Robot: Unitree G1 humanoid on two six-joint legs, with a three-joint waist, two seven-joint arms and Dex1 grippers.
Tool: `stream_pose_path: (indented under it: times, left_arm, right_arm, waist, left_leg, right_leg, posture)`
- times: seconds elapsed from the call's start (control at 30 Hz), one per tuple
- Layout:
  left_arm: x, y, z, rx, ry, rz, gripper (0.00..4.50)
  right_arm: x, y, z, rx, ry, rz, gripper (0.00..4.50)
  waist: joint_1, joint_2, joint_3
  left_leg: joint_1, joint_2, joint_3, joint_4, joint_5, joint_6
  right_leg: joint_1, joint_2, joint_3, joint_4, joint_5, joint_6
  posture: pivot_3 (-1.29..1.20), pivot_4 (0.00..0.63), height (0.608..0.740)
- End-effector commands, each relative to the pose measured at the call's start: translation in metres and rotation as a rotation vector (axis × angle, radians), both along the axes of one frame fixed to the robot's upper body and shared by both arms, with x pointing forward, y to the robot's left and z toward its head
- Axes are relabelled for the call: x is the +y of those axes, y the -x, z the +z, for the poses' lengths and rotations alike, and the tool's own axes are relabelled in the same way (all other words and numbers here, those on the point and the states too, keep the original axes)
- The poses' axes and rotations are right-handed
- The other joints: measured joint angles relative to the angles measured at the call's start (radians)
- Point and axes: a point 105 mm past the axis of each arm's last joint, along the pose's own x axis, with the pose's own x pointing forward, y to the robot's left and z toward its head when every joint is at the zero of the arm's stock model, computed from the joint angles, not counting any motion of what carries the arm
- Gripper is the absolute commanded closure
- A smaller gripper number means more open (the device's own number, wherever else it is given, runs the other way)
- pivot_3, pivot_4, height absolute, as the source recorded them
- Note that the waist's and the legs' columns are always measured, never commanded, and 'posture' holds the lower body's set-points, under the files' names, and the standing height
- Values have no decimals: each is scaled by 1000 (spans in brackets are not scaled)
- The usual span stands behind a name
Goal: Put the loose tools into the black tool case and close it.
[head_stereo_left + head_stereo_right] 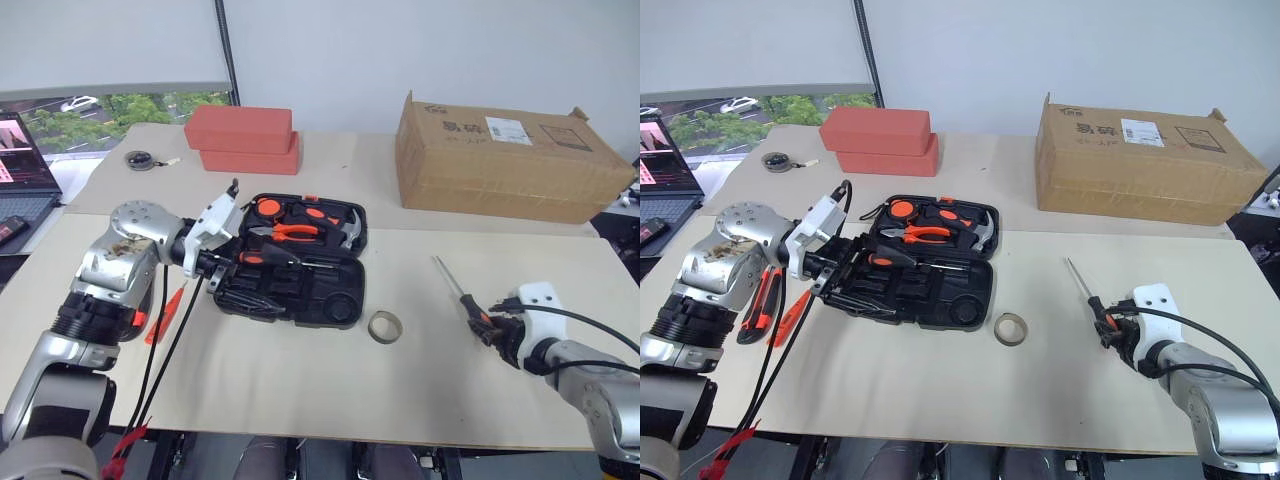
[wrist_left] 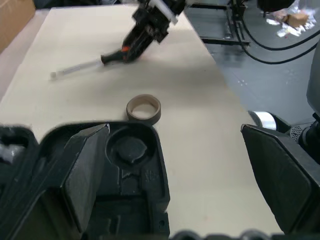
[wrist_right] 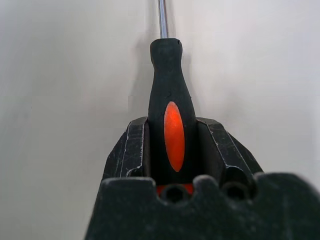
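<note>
Now right pincer (image 3: 172, 150) clamps screwdriver (image 3: 169, 100) handle; left pincer (image 2: 170, 185) gapes.

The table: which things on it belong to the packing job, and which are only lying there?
For the job: black tool case, screwdriver in the right gripper, tape ring, utility knife, orange tester pen.

Only lying there: red boxes, cardboard box, laptop, dark round disc.
</note>
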Motion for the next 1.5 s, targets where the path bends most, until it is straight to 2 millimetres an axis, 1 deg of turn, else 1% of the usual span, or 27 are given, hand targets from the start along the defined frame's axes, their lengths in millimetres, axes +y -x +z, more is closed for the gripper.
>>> stream_pose_path:
  times: [0.03, 0.1, 0.13, 0.2, 0.23, 0.3, 0.4, 0.43, 0.53, 0.63, 0.67, 0.7, 0.9, 0.97, 1.0, 1.07, 1.13, 1.2, 1.23, 1.33, 1.43, 1.5]
  left_arm:
    - [13, -5, 8, -36, 30, 111, 0]
    - [22, -8, 9, -41, 52, 193, 0]
    - [31, -8, 10, -41, 71, 256, 0]
    - [46, -6, 12, -35, 99, 356, 0]
    - [53, -4, 11, -37, 98, 398, 0]
    - [59, -1, 9, -40, 92, 444, 0]
    - [74, 6, 5, -37, 97, 548, 0]
    - [79, 11, 4, -37, 97, 578, 0]
    - [85, 20, 2, -32, 102, 627, 0]
    - [90, 27, 3, -34, 109, 671, 0]
    - [91, 28, 3, -34, 112, 682, 0]
    - [92, 29, 3, -32, 113, 689, 0]
    - [95, 32, 2, -32, 115, 712, 0]
    - [96, 32, 1, -32, 115, 715, 0]
    - [96, 31, 1, -32, 114, 716, 0]
    - [96, 30, 1, -32, 113, 717, 0]
    - [96, 28, 1, -30, 113, 717, 0]
    - [96, 27, 0, -29, 113, 716, 0]
    - [96, 27, 0, -28, 113, 714, 0]
    - [96, 26, -1, -25, 116, 713, 0]
    - [97, 23, -3, -23, 115, 717, 0]
    - [97, 22, -5, -22, 118, 719, 0]
  right_arm:
    - [15, -21, 38, -174, 58, 118, 3531]
    - [33, -31, 52, -231, 66, 242, 3531]
    - [54, -37, 60, -260, 53, 364, 3531]
    - [85, -46, 69, -288, 54, 547, 3531]
    - [98, -50, 72, -306, 71, 628, 3531]
    - [110, -55, 73, -329, 104, 723, 3531]
    - [139, -64, 72, -350, 120, 926, 3531]
    - [148, -68, 69, -353, 152, 992, 3531]
    - [161, -77, 61, -341, 206, 1112, 3531]
    - [173, -88, 56, -329, 219, 1166, 3531]
    - [176, -91, 56, -325, 212, 1174, 3531]
    - [179, -93, 55, -328, 217, 1181, 3531]
    - [197, -96, 52, -315, 218, 1260, 3531]
    - [199, -95, 51, -310, 217, 1285, 2521]
    - [200, -95, 51, -308, 214, 1290, 2301]
    - [201, -93, 51, -308, 212, 1305, 1496]
    - [201, -94, 54, -319, 200, 1295, 890]
    - [201, -95, 58, -333, 190, 1285, 152]
    - [200, -97, 63, -354, 176, 1267, 37]
    - [204, -98, 76, -395, 90, 1226, 37]
    - [215, -97, 88, -426, -73, 1171, 37]
    - [223, -99, 91, -441, -176, 1120, 538]
  waist:
    - [-3, 1, 1]
    - [-5, 1, 1]
    - [-7, 1, 1]
    - [-21, 1, 2]
    - [-25, 1, 2]
    - [-21, 0, 2]
    - [-12, 1, 3]
    - [-12, 1, 3]
    - [-13, 1, 3]
    - [-11, 0, 3]
    - [-11, 0, 3]
    - [-11, 0, 3]
    - [-16, 0, 3]
    - [-16, 0, 3]
    - [-16, 0, 3]
    - [-16, 0, 3]
    - [-16, 0, 3]
    - [-16, 0, 3]
    - [-15, 0, 3]
    - [-16, 0, 3]
    - [-16, 0, 3]
    - [-18, 0, 3]
  left_leg:
    - [0, 0, 0, 0, 0, 0]
    - [0, 1, 0, 0, 0, -2]
    - [0, 1, 0, 0, -1, -3]
    - [1, 2, 0, 0, 0, -4]
    - [1, 2, 0, -1, 0, -4]
    - [2, 2, -2, -1, 0, -3]
    - [2, 1, -1, -2, 1, -4]
    - [2, 1, 0, -1, 1, -4]
    - [1, -1, 2, -1, 3, -8]
    - [1, -1, 2, -1, 2, -10]
    - [2, -1, 3, -1, -1, -15]
    - [2, -1, 3, -1, -1, -16]
    - [3, -1, 4, -1, 1, -19]
    - [5, -1, 4, -2, 1, -20]
    - [5, -1, 4, -2, 1, -21]
    - [6, -1, 5, -2, 2, -21]
    - [7, -1, 5, -2, 2, -22]
    - [8, -1, 5, -2, 1, -23]
    - [8, 0, 5, -2, 2, -23]
    - [8, 0, 5, -2, 2, -25]
    - [8, 1, 5, -3, 2, -26]
    - [8, 2, 5, -3, 3, -26]
  right_leg:
    - [-1, 0, 1, 0, 0, 0]
    - [-1, 2, 2, 0, 0, 0]
    - [-1, 2, 2, 0, 0, 0]
    - [-2, 3, 5, 1, 0, 0]
    - [-2, 4, 7, 1, 0, 0]
    - [-2, 5, 8, 1, 0, 0]
    - [-3, 5, 8, 1, 0, -1]
    - [-3, 5, 9, 0, 0, -1]
    - [-3, 4, 11, 0, 0, -1]
    - [-3, 3, 13, 0, 0, -1]
    - [-3, 4, 14, 0, 0, -1]
    - [-3, 4, 15, 0, 0, -1]
    - [-3, 5, 15, 3, 0, -1]
    - [-3, 5, 16, 5, 0, -1]
    - [-3, 5, 16, 5, 0, -1]
    - [-3, 5, 17, 7, 0, -2]
    - [-3, 4, 17, 8, -1, -2]
    - [-4, 4, 17, 10, -1, -3]
    - [-4, 4, 17, 10, -1, -3]
    - [-4, 4, 17, 11, -2, -4]
    - [-5, 3, 18, 12, -2, -5]
    - [-5, 3, 18, 12, -2, -6]
  posture:
    - [0, 150, 712]
    - [0, 150, 712]
    - [0, 150, 712]
    - [0, 150, 712]
    - [0, 150, 712]
    - [0, 150, 712]
    - [0, 150, 712]
    - [0, 150, 712]
    - [0, 150, 712]
    - [0, 150, 712]
    - [0, 150, 712]
    - [0, 150, 712]
    - [0, 150, 712]
    - [0, 150, 712]
    - [0, 150, 712]
    - [0, 150, 712]
    - [0, 150, 712]
    - [0, 150, 712]
    - [0, 150, 712]
    - [0, 150, 712]
    - [0, 150, 712]
    - [0, 150, 712]
